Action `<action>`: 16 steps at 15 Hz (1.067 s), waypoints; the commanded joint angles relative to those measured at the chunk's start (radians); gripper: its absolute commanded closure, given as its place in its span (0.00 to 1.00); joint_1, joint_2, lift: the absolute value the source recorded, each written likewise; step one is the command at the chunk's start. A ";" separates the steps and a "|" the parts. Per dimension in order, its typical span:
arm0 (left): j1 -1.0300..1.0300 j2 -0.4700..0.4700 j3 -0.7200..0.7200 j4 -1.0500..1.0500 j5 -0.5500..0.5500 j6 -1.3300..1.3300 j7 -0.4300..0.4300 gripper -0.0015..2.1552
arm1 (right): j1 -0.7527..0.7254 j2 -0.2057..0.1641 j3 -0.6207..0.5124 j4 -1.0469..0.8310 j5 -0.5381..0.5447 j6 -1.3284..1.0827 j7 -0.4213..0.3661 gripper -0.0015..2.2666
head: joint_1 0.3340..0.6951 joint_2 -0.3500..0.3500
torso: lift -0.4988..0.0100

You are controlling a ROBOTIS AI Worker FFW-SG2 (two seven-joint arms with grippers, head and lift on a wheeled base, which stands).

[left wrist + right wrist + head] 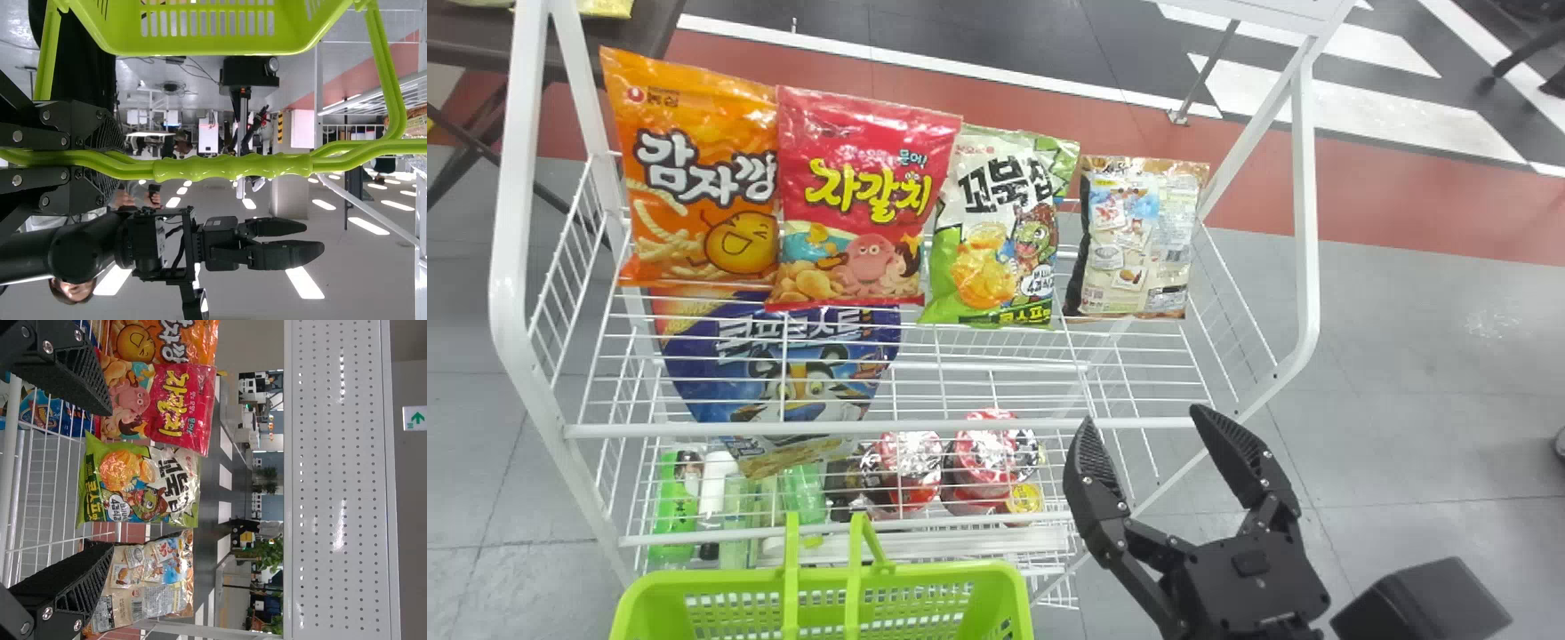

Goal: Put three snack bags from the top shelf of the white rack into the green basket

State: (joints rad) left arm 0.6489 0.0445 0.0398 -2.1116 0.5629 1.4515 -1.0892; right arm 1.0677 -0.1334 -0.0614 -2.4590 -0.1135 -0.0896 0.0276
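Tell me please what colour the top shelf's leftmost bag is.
The leftmost bag is mainly orange, clearest in the head view.

Holds four snack bags (863, 196) side by side on the top shelf (711, 429) of the rack (1304, 204); keeps another bag (809, 364) under the left pair and, seemingly, bottles (676, 498) left of cups (983, 453) lower down. Has the basket (925, 573) in front.

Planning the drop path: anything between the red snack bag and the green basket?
Yes: the white front rail crosses between the red snack bag and the green basket, whose raised handle stands over its opening.
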 commanded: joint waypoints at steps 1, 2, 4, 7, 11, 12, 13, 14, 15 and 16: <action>0.002 0.000 0.002 -0.001 0.002 -0.001 0.000 1.00 | 0.000 0.000 0.000 0.000 -0.006 0.000 0.000 0.05 | 1.00 0.00 | 0.98; 0.002 0.000 0.002 -0.001 0.002 -0.001 0.000 1.00 | 0.000 0.000 0.000 0.000 -0.006 0.000 0.000 0.05 | 1.00 0.00 | 0.98; 0.003 0.000 0.002 -0.001 0.002 -0.001 -0.001 1.00 | 0.000 0.002 0.000 0.000 -0.006 0.000 0.000 0.05 | 1.00 0.00 | 0.98; 0.006 0.000 0.003 -0.001 0.003 -0.004 -0.006 1.00 | -0.006 0.002 0.002 0.008 -0.018 0.000 0.006 0.05 | 1.00 0.00 | 0.98; 0.008 -0.002 0.005 -0.001 0.003 -0.004 -0.006 1.00 | -0.012 0.000 0.002 0.009 -0.018 0.003 0.008 0.05 | 1.00 0.00 | 0.98; 0.008 -0.002 0.005 -0.001 0.003 -0.004 -0.006 1.00 | -0.025 0.000 0.002 0.014 -0.020 0.009 0.009 0.05 | 1.00 0.00 | 0.98; 0.008 -0.002 0.003 -0.002 0.003 -0.004 -0.006 1.00 | -0.054 0.000 0.003 0.028 -0.020 0.025 0.009 0.05 | 1.00 0.00 | 0.98; 0.008 -0.002 -0.001 -0.004 0.002 -0.004 -0.006 1.00 | -0.107 0.002 0.003 0.054 -0.026 0.064 0.026 0.05 | 1.00 0.00 | 0.98; 0.006 0.000 -0.006 -0.005 0.000 -0.004 -0.003 1.00 | -0.169 0.000 0.005 0.078 -0.034 0.135 0.037 0.05 | 1.00 0.00 | 0.98; 0.006 0.000 -0.008 -0.008 -0.003 -0.004 0.002 1.00 | -0.246 0.000 0.008 0.110 -0.034 0.190 0.038 0.05 | 1.00 0.00 | 0.98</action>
State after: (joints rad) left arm 0.6560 0.0434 0.0360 -2.1164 0.5629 1.4476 -1.0899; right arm 0.9223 -0.1330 -0.0570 -2.3909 -0.1437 0.0168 0.0636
